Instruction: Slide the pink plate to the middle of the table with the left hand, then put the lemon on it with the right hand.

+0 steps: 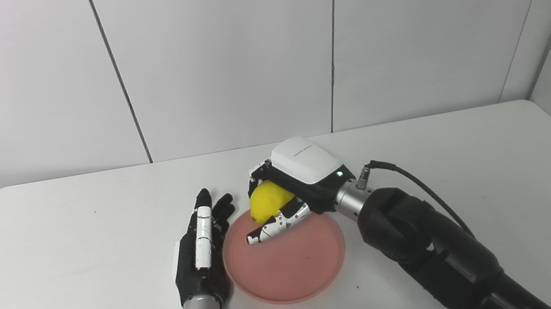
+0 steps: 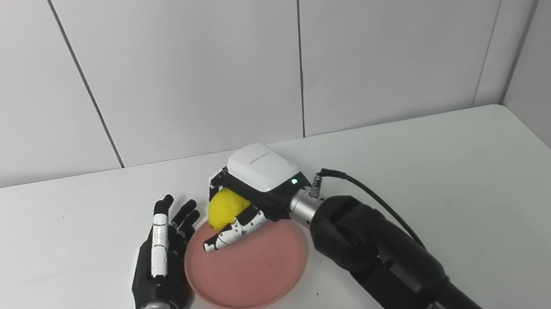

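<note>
Holding the lemon [image 1: 268, 202] over the pink plate [image 1: 294, 269] rim, your right hand [image 1: 287, 191] fingers [image 1: 276, 227] wrap it; release early and it rolls off (left hand [image 1: 202, 250] spread flat beside plate).

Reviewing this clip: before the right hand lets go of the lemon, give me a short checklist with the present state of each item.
1. Pink plate sits near the middle of the table: ok.
2. Right hand is shut on the lemon: ok.
3. Lemon is over the plate's far rim, not its centre: not ok.
4. Lemon already touches the plate: cannot tell.
5. Left hand is open, beside the plate's left edge, clear of the drop spot: ok.
</note>
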{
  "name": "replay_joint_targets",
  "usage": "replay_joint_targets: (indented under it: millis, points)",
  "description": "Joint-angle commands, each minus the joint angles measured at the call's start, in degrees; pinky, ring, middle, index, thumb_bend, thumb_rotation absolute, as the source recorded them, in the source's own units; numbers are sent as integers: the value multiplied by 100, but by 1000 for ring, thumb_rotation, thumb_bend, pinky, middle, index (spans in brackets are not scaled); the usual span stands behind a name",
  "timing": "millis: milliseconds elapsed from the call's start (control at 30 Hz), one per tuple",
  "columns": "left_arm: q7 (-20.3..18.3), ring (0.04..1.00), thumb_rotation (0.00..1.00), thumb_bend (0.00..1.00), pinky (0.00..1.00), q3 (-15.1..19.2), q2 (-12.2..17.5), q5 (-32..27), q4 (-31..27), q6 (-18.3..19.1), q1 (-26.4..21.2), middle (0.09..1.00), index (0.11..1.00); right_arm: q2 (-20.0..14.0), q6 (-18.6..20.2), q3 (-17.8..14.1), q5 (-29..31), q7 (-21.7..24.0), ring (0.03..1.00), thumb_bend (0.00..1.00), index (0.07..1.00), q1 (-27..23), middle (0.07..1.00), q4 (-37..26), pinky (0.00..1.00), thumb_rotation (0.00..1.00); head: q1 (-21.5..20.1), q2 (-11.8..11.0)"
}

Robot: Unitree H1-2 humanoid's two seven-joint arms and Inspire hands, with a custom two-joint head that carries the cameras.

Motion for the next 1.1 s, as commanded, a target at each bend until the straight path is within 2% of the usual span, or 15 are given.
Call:
replay_joint_targets:
  millis: [0, 167, 267, 467, 533, 667, 767, 867, 933, 967, 1067]
  points:
    - [120, 847, 752, 731, 920, 36, -318, 22, 88, 81, -16, 805, 920, 16, -262, -24, -7, -128, 308, 598, 438, -316, 373, -54, 250, 666, 2, 7]
    - [132, 845, 758, 735, 910, 87, -336, -9, 105, 80, -39, 809, 914, 27, -320, 95, -34, -103, 293, 586, 432, -293, 357, 52, 239, 693, -11, -11]
    - [114, 850, 783, 727, 887, 119, -345, -39, 132, 17, -48, 840, 927, 32, -348, 185, -107, -107, 277, 598, 418, -291, 340, 109, 225, 785, -41, -20]
    - [105, 859, 823, 740, 878, 96, -346, -17, 126, -26, -27, 865, 920, 65, -466, 247, -172, -200, 239, 614, 386, -285, 303, 229, 188, 837, -22, 2]
    - [80, 882, 853, 743, 910, 96, -338, -33, 148, -44, -24, 886, 916, 78, -505, 258, -202, -251, 239, 594, 368, -280, 303, 289, 188, 757, -12, 3]
    - [62, 887, 844, 743, 906, 109, -343, -61, 225, -119, -43, 890, 911, 83, -560, 269, -221, -285, 247, 582, 364, -285, 309, 393, 196, 683, -11, 3]
    - [52, 888, 847, 748, 954, 74, -333, -43, 250, -130, -49, 889, 904, 70, -602, 301, -257, -300, 243, 582, 363, -281, 303, 465, 191, 610, -29, -2]
    - [72, 891, 837, 740, 928, 85, -363, -66, 259, -149, -49, 887, 901, 45, -554, 345, -279, -178, 244, 580, 367, -258, 305, 406, 193, 605, -66, 10]
    - [88, 897, 822, 724, 909, 93, -377, -65, 269, -169, -51, 888, 900, 19, -517, 381, -310, -78, 247, 576, 375, -253, 311, 356, 194, 637, -71, 15]
    - [93, 888, 819, 726, 906, 94, -380, -65, 270, -169, -51, 875, 904, 8, -512, 394, -321, -49, 264, 572, 414, -252, 333, 343, 207, 649, -71, 15]
    - [59, 884, 819, 735, 931, 103, -361, -112, 266, -127, -55, 861, 916, -18, -569, 415, -343, -56, 282, 577, 452, -243, 356, 394, 221, 644, -78, 27]
